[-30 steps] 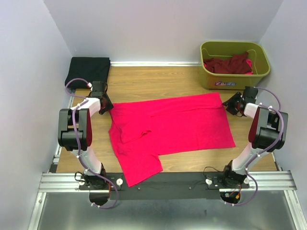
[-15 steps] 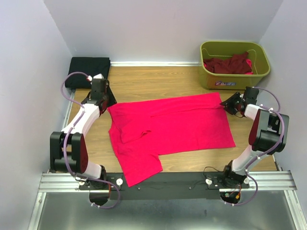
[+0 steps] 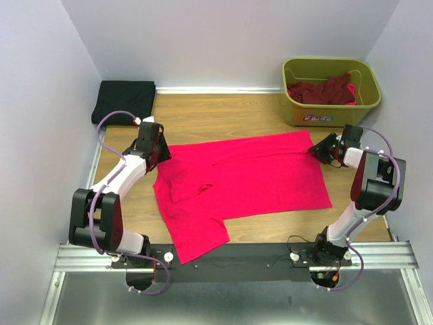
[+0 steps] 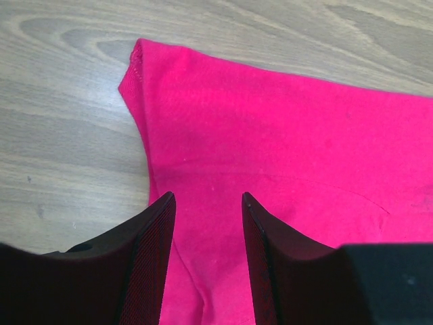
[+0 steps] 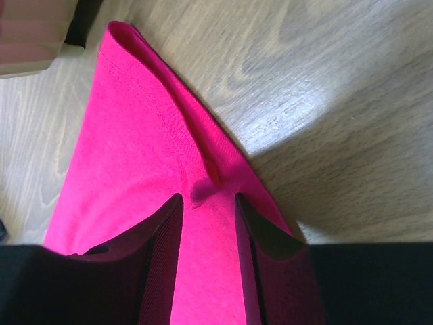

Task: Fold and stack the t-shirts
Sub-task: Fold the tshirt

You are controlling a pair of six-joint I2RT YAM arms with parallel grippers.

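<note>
A bright pink-red t-shirt (image 3: 243, 177) lies spread flat in the middle of the wooden table, one sleeve pointing toward the near edge. My left gripper (image 3: 158, 150) hovers over its back left corner, jaws open, with pink cloth (image 4: 284, 128) showing below the gap of the left gripper (image 4: 206, 198). My right gripper (image 3: 322, 150) sits at the back right corner. The right gripper (image 5: 208, 198) has its jaws apart, and a raised fold of the shirt's hem (image 5: 203, 183) lies between them. A black t-shirt (image 3: 124, 100) lies folded at the back left.
An olive-green tub (image 3: 301, 114) stands at the back right, holding dark maroon t-shirts (image 3: 326, 89). Bare wood (image 3: 223, 115) lies between the pink shirt and the back wall. Walls close in on the left, right and back.
My left gripper has swung from beside the black shirt onto the pink shirt's back left corner and opened wider. The right gripper crept toward its corner and its jaws narrowed a little.
</note>
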